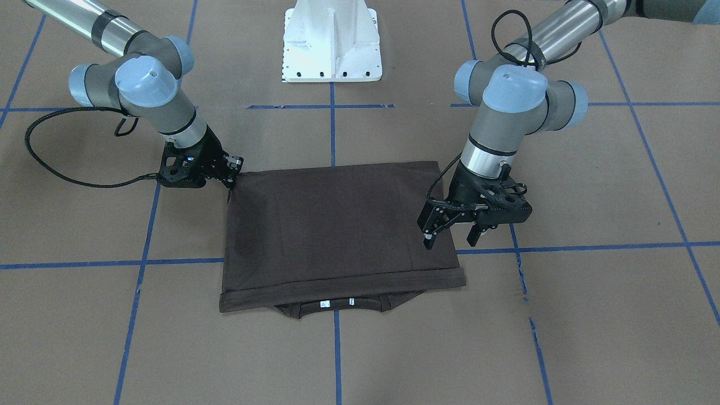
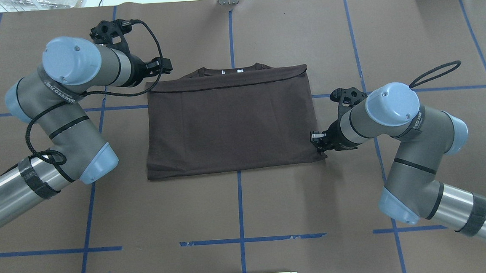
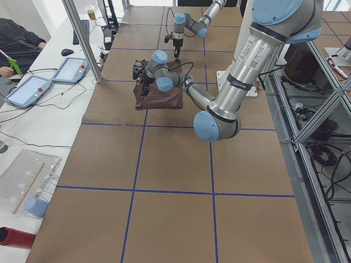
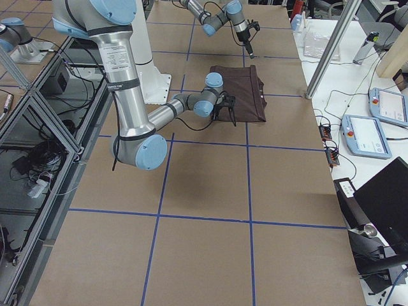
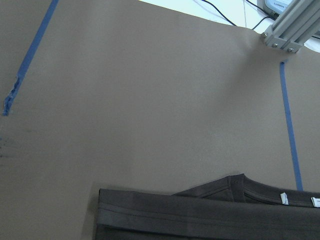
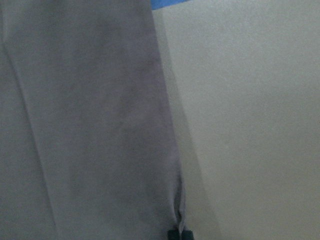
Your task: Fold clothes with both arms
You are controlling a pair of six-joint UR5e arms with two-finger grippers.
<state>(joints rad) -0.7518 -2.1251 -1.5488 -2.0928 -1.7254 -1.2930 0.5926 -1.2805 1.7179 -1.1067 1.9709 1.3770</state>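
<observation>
T-shirt point(image 2: 229, 124), dark brown, lay folded into a flat rectangle at the middle of the paper-covered table point(image 2: 272, 202), across the crossing of the blue tape lines point(image 2: 239, 204). Its ribbed collar point(image 1: 337, 306) and two white neck tags point(image 1: 324, 304) showed from under the hemmed edge on the side away from the robot's white base block point(image 1: 332, 45). The right pincer point(image 1: 231, 175) was low at the corner nearest the robot on its right. Its tips were together and clamped on the edge of the cloth, which puckered up between them in the right wrist view. The left pincer point(image 1: 450, 236) was held over the far corner on the robot's left, clear of the fabric, with its two fingers spread apart and nothing between them. The left wrist view looked down on the collar and bare table.
</observation>
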